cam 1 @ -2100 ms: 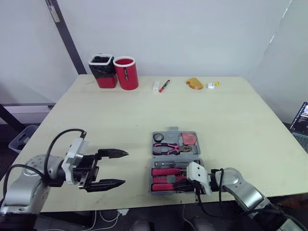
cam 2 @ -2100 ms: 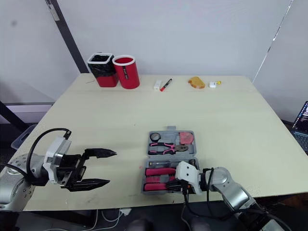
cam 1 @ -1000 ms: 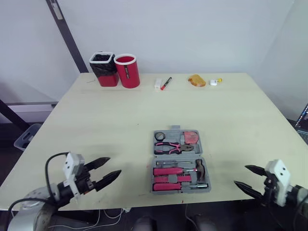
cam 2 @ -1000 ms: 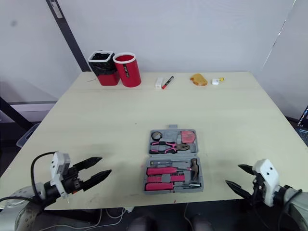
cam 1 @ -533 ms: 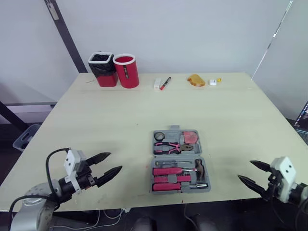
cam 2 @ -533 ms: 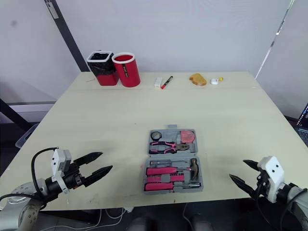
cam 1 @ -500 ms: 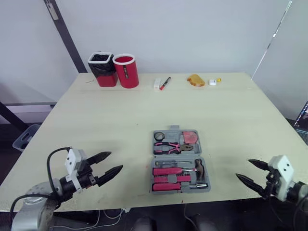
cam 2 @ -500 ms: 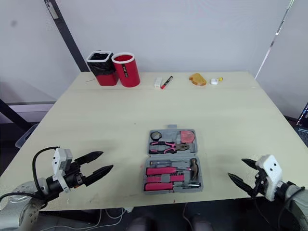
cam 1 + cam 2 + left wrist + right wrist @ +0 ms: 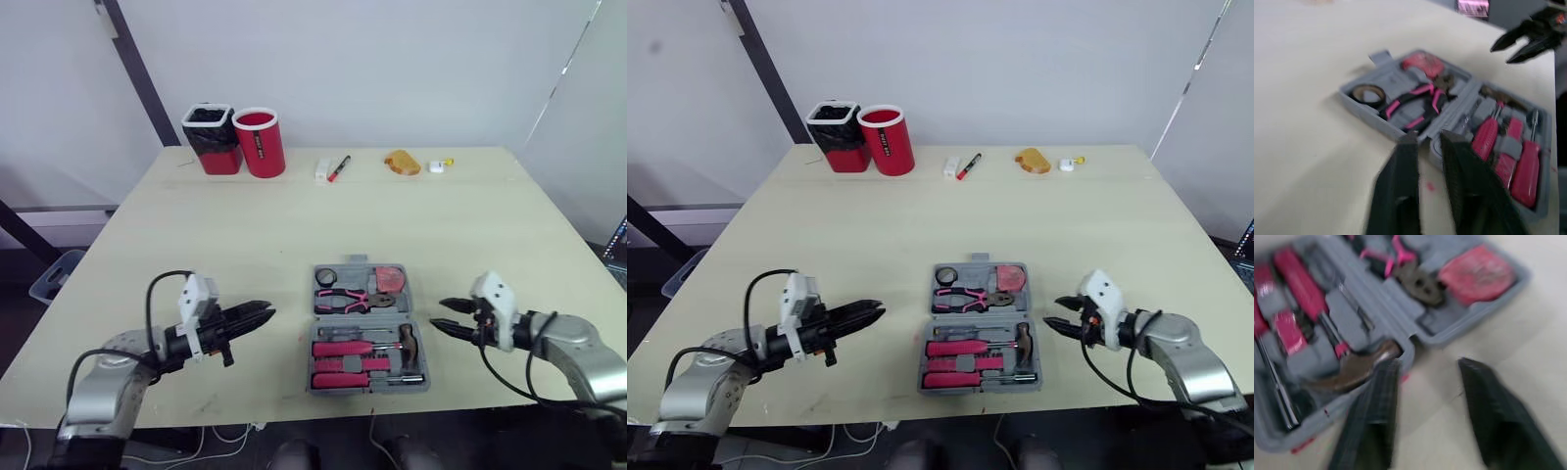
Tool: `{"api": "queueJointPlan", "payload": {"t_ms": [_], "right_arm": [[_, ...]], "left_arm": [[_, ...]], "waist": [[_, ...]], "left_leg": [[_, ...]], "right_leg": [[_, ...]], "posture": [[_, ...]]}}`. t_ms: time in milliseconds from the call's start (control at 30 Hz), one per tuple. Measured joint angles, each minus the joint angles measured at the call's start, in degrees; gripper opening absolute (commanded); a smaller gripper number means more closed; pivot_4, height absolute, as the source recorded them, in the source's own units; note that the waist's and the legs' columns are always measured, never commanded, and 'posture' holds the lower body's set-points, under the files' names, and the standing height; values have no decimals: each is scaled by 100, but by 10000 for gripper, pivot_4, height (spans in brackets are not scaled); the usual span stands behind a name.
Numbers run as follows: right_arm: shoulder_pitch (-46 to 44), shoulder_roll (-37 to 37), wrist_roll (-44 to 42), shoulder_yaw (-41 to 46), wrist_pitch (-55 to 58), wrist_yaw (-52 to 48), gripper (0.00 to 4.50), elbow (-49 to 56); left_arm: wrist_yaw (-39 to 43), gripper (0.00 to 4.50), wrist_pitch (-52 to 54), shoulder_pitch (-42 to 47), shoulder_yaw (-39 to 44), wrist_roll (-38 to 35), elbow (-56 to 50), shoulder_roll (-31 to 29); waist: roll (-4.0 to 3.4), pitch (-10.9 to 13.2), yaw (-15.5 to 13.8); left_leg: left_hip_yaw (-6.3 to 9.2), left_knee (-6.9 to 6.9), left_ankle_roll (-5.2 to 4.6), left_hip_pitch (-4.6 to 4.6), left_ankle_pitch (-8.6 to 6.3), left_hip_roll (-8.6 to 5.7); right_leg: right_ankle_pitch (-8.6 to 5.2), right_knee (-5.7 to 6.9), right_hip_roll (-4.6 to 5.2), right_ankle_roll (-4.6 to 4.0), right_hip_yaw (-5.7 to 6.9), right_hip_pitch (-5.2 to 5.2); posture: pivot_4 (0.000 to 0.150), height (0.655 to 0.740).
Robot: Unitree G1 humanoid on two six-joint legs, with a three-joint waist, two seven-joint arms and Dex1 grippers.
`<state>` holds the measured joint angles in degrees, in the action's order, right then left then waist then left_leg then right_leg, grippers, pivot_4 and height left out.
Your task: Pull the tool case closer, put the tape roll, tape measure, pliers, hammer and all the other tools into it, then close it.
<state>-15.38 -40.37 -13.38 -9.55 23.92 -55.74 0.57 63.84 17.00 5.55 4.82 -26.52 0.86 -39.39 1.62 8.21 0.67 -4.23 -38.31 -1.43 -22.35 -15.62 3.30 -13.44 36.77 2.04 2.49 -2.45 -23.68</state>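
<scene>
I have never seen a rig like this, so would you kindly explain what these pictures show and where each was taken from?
This is a two-armed humanoid robot. The two wide pictures come from cameras on its head, looking down at a pale wooden table. The two close-ups come from cameras on its wrists. Its nearly closed left claw and partly open right claw hover on either side of an open grey plastic tool case and hold nothing. The case holds pink-handled pliers, a brown-headed hammer, a red tape measure and a black tape roll.
</scene>
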Motion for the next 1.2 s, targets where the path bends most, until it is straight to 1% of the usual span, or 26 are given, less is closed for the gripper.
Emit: {"api": "queueJointPlan", "payload": {"t_ms": [33,67,200,400,667,800,933,1200], "right_arm": [[-218,1,134,-162,36,-51,317,-121],[-252,1,159,-186,40,-59,317,-141],[-805,-9,703,-677,-90,-267,317,-679],[-1148,-5,1280,-1168,-311,-462,317,-1203],[-1539,177,1764,-1444,-597,-663,317,-1623],[-1701,421,1943,-1525,-687,-737,317,-1747],[-1790,628,2029,-1554,-712,-786,317,-1807],[-1830,698,2144,-1510,-766,-897,317,-1882]], "left_arm": [[15,0,14,121,-166,156,129,-3],[15,0,16,141,-195,179,150,-3],[79,0,117,561,-565,531,548,-24],[230,0,3,996,-1009,962,1070,51],[265,0,-447,1380,-1460,1519,1914,433],[250,0,-739,1711,-1569,1737,2274,694],[286,0,-789,1894,-1601,1795,2450,809],[380,0,-850,1885,-1600,1841,2453,798]], "waist": [[0,0,1],[0,0,1],[1,0,-3],[0,0,-4],[-1,-1,4],[5,-5,16],[5,-5,14],[5,-5,16]], "left_leg": [[3,0,0,-4,0,0],[5,0,0,-5,0,0],[8,-1,0,-22,0,0],[8,-7,-1,-35,1,-2],[11,-10,-1,-32,1,-2],[12,-14,-1,-30,1,-1],[14,-14,-1,-30,1,-1],[14,-14,-1,-30,1,-1]], "right_leg": [[0,0,-2,0,3,-1],[0,0,-2,0,4,-2],[1,0,-5,1,7,-14],[4,0,-5,8,7,-21],[8,6,-9,15,8,-20],[11,10,-11,18,6,-18],[14,10,-12,23,7,-18],[14,12,-11,24,7,-17]], "posture": [[1500,7400],[1500,7400],[1500,7400],[1500,7400],[1500,7400],[1500,7400],[1500,7400],[1500,7400]]}}
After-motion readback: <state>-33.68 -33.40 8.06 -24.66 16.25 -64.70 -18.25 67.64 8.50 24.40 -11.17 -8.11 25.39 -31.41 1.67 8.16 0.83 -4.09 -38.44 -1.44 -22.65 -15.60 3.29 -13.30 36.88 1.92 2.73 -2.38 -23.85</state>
